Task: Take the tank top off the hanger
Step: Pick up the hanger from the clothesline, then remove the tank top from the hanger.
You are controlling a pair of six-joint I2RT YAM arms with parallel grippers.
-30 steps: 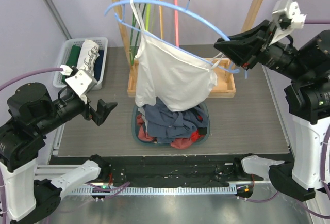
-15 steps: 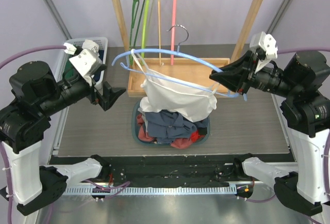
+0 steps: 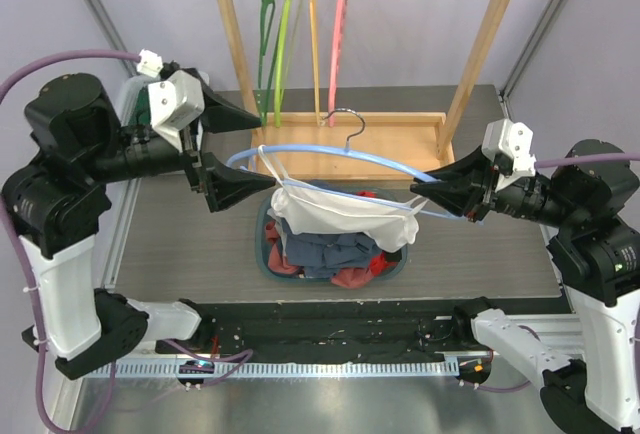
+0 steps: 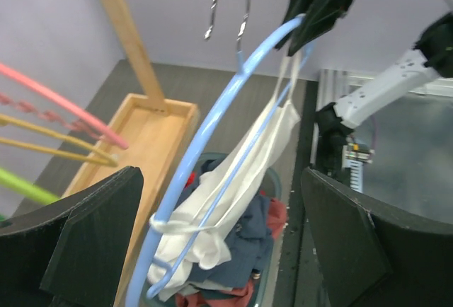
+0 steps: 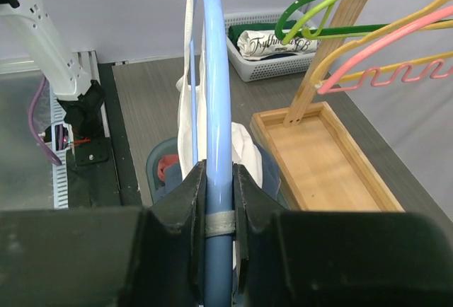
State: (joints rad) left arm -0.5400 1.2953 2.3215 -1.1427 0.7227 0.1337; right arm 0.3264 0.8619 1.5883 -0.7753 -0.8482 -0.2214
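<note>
Above basket (image 3: 261,250) rim | right claw (image 3: 432,186) pinches hanger (image 5: 216,73) end | left claw (image 3: 264,151) agape

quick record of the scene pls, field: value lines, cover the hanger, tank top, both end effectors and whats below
hanger: blue, off the rack, held roughly level above the basket
tank top: white, on the hanger by its straps, sagging toward the clothes
right end effector: shut on hanger's right end
left end effector: open, hanger's left end between its fingers, no grip
basket: holds a heap of clothes
rack: wooden, four other hangers hung on it
task state: tank top not yet off
</note>
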